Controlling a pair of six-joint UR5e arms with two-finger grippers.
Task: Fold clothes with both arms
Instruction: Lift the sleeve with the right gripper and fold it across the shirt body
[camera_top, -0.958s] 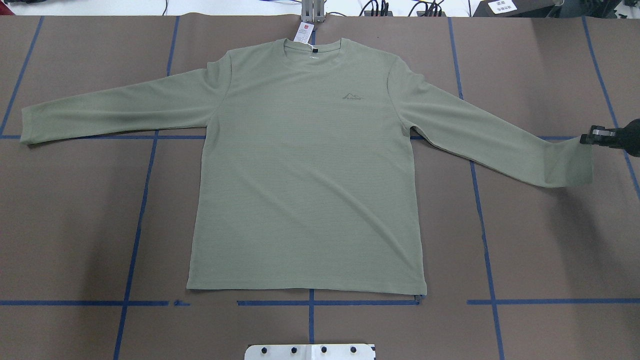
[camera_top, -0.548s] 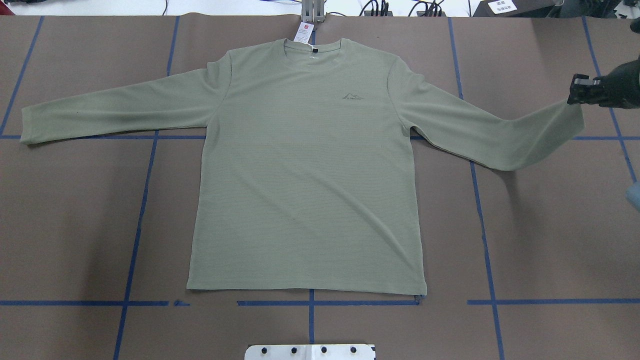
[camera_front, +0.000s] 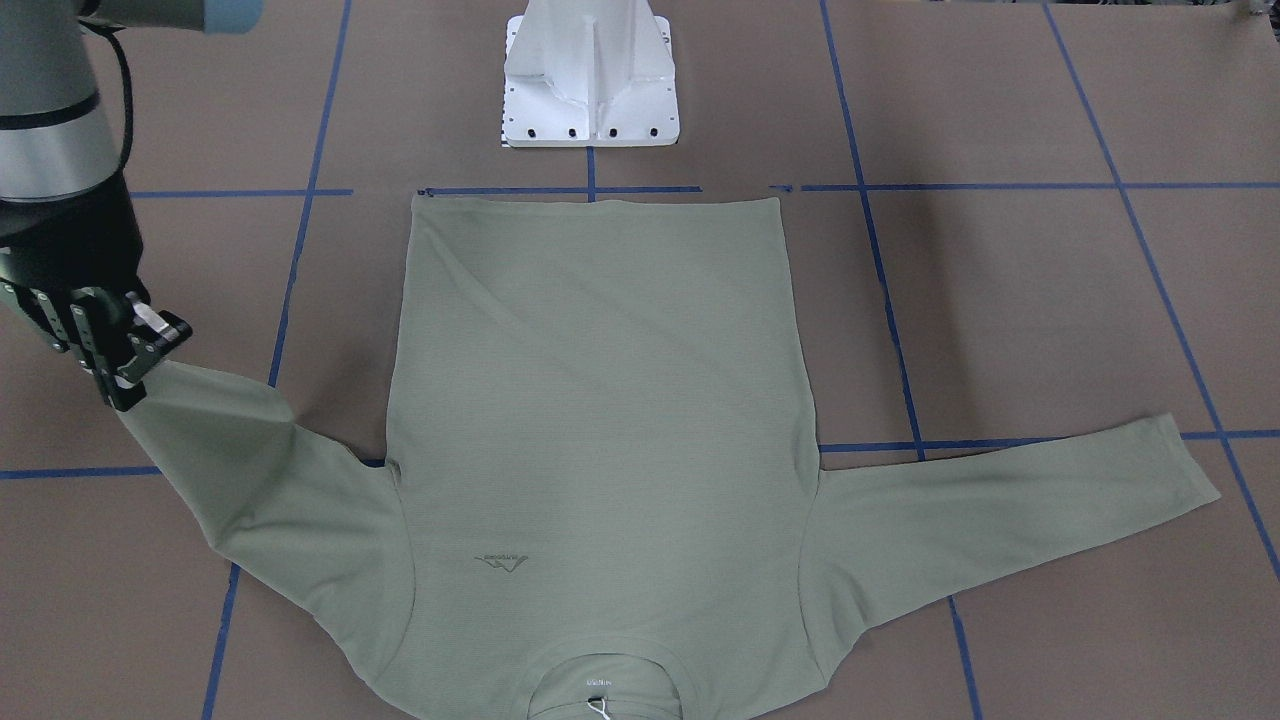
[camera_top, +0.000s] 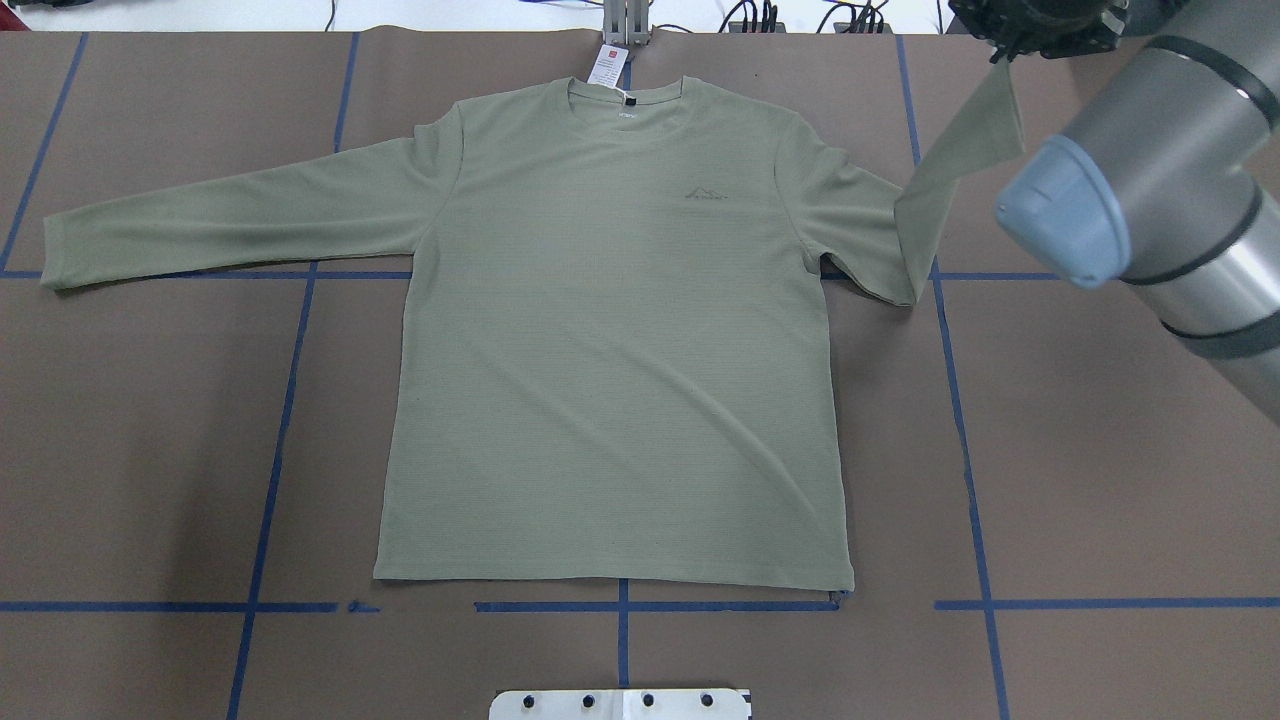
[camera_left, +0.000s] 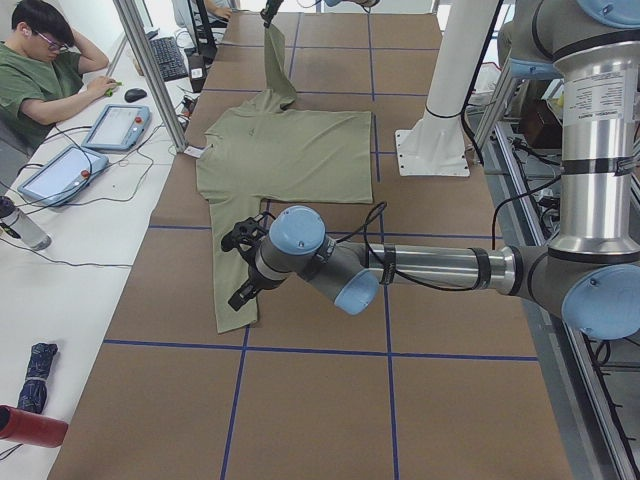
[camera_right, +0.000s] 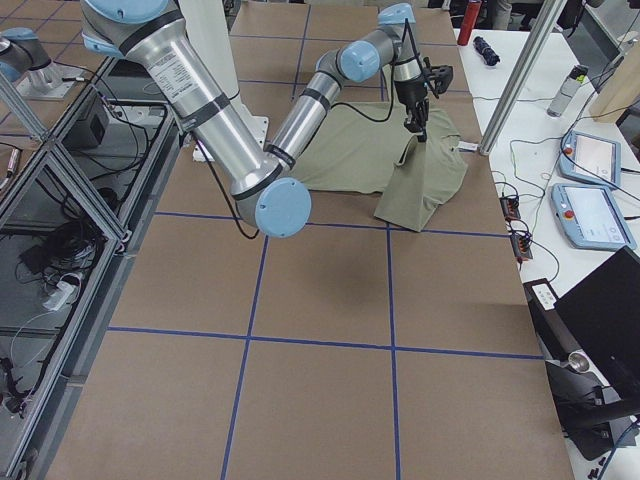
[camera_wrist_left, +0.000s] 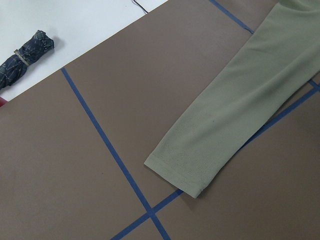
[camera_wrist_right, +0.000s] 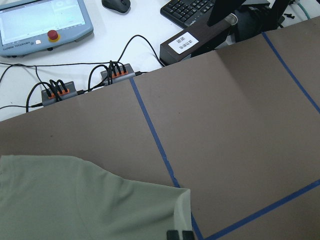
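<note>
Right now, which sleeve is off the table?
The sleeve on the robot's right: cuff pinched in the right tool and raised. The left sleeve lies flat.

My surface (camera_top: 1100, 480) is brown, gridded with blue tape lines (camera_top: 700, 605). The shirt (camera_top: 610, 380) lies flat across its middle, collar toward the far edge and hem toward my white base plate (camera_top: 620, 703) at the near edge. One sleeve is lifted off it.

Green shirt sleeve (camera_wrist_left: 240, 105) flat on brown table (camera_wrist_left: 150, 65), cuff (camera_wrist_left: 176, 172) over blue tape (camera_wrist_left: 102, 137), folded umbrella (camera_wrist_left: 26, 52) beyond
</note>
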